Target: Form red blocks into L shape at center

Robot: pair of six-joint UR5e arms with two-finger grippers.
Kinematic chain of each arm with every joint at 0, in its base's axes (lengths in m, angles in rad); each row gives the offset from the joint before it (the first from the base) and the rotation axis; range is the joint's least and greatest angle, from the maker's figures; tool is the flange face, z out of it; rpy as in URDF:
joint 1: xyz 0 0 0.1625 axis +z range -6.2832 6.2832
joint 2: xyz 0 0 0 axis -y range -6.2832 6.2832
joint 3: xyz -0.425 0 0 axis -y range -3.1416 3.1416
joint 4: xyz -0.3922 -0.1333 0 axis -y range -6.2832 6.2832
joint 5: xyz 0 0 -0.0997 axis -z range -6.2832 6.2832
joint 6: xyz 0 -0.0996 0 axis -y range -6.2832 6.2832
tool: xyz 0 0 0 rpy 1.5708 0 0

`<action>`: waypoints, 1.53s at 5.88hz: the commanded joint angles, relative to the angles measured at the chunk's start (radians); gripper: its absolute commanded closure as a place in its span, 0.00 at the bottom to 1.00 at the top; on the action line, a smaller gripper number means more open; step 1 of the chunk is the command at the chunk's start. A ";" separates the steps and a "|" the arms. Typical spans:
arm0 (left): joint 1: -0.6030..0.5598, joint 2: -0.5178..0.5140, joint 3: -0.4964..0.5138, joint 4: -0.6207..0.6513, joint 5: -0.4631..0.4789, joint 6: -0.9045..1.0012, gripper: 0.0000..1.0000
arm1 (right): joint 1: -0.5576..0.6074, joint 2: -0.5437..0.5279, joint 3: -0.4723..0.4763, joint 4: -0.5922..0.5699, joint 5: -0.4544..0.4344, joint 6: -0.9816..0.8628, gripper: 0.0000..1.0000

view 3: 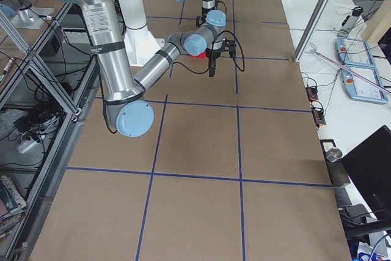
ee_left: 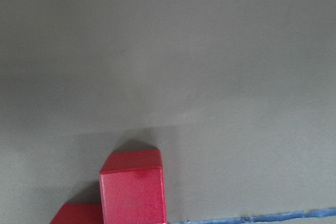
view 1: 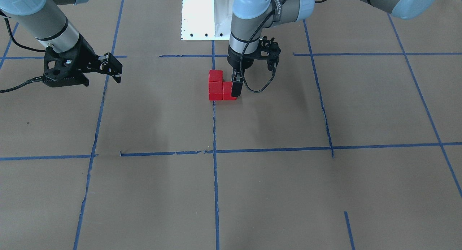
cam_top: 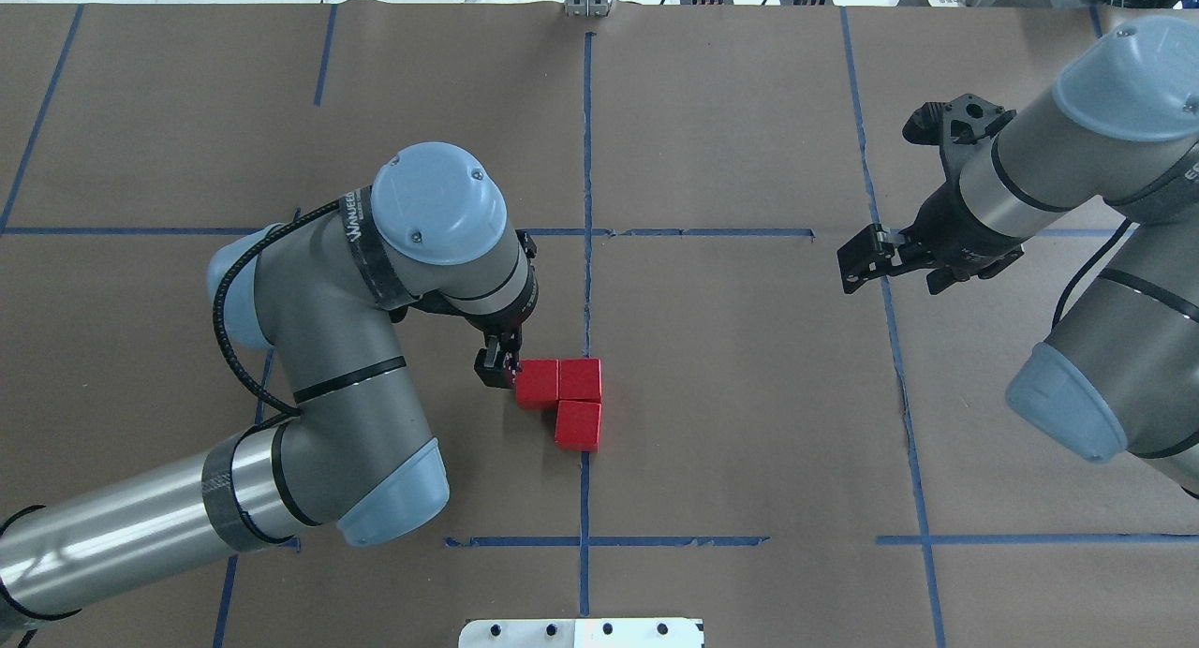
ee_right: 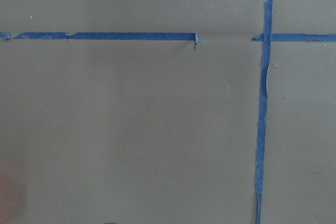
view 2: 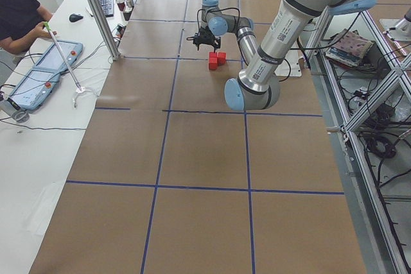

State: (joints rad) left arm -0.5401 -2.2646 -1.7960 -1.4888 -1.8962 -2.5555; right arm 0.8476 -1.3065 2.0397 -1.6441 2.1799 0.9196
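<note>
Three red blocks lie together in an L shape on the brown paper at the central blue tape line: one end block [cam_top: 537, 384], the corner block [cam_top: 581, 379] and the other end block [cam_top: 578, 424]. They also show in the front view [view 1: 220, 86] and small in the left view [view 2: 215, 60]. My left gripper [cam_top: 491, 368] points straight down, is open, and hangs near the first end block, with nothing held. In the front view it [view 1: 236, 89] sits at that block's right side. My right gripper [cam_top: 859, 258] hangs open and empty, well away from the blocks.
Blue tape lines [cam_top: 587, 161] divide the paper into large squares. The white robot base plate [view 1: 205, 15] is behind the blocks. An operator [view 2: 19, 14] sits at a side desk with a tablet. Aluminium posts [view 3: 317, 13] stand at the table's far edge.
</note>
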 commanded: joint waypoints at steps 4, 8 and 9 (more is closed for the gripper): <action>-0.119 0.298 -0.180 -0.001 -0.014 0.845 0.00 | 0.198 -0.055 -0.036 -0.013 0.014 -0.152 0.00; -0.491 0.497 -0.195 0.008 -0.234 1.695 0.00 | 0.451 -0.140 -0.194 -0.014 0.177 -0.585 0.00; -0.609 0.570 -0.172 0.007 -0.277 1.932 0.00 | 0.502 -0.184 -0.196 -0.013 0.179 -0.667 0.00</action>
State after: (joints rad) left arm -1.0265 -1.7603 -1.9883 -1.4830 -2.1233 -0.8701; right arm 1.2875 -1.4531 1.8598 -1.6570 2.3363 0.3475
